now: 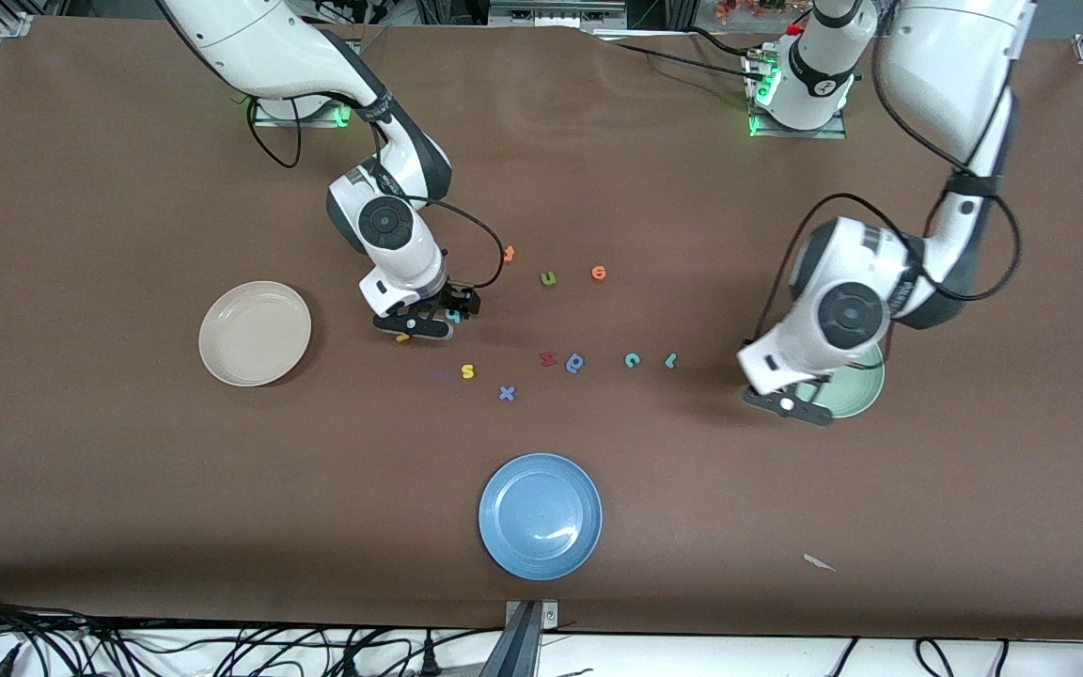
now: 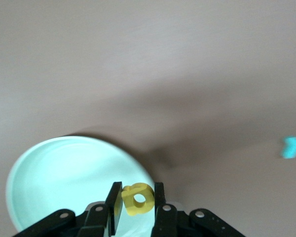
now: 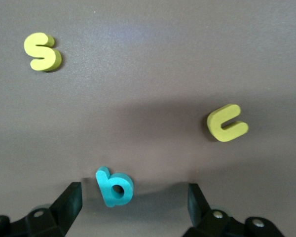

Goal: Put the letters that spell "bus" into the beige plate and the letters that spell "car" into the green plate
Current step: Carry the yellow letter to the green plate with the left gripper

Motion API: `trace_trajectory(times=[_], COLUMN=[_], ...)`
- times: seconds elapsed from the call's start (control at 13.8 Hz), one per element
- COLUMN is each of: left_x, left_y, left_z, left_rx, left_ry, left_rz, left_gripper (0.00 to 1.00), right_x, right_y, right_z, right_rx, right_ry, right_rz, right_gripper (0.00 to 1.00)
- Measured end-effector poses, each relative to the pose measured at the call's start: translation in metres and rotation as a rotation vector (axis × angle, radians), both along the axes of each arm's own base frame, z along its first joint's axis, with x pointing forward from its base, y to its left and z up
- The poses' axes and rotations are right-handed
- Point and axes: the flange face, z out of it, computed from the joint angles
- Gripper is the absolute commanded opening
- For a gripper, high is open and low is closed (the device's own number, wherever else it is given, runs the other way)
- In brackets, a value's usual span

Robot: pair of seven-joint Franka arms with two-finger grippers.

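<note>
We are holding the yellow a point(image 2: 138, 198) pinched in the left claw point(image 2: 137, 200) over the green plate point(image 2: 49, 177), while the right claw point(image 3: 133, 197), jaws spread, is straddling the teal b point(image 3: 114, 186) and should close squarely, staying clear of the u point(image 3: 227, 123).

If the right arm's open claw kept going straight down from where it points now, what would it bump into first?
Most likely the small teal foam letter b, which lies on the brown table between the right gripper's spread fingers. How high the gripper hangs is hard to judge.
</note>
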Motion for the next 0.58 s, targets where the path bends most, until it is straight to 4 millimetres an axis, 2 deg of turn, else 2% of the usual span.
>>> trace_trajectory(times=[0.07,0.14,0.22,0.36,0.58], left_x=[0.003,0.005,0.004,0.003,0.003], left_y=[0.025,0.041,0.048,0.042,0.009], left_z=[-0.007,-0.015,-0.026,-0.040,-0.029], left_rx=[-0.004,-0.008,-0.010,-0.014,-0.032], left_ry=[0.011,0.021,0.031,0.043,0.022], left_rz=[0.001,0.002,0.005,-0.002,-0.034], left_gripper=[0.35,0.81,1.00,1.00,1.00], right_x=[0.000,0.001,0.001,0.001,0.001], right_y=[0.001,0.002,0.003,0.007,0.007], right_z=[-0.001,-0.002,-0.001,0.000,0.001], right_rx=[0.001,0.002,0.003,0.004,0.005], right_ry=[0.001,0.000,-0.002,-0.004,-0.005], right_rz=[0.000,0.000,-0.001,-0.003,-0.010], right_gripper=[0.82,0.79,0.77,0.73,0.64])
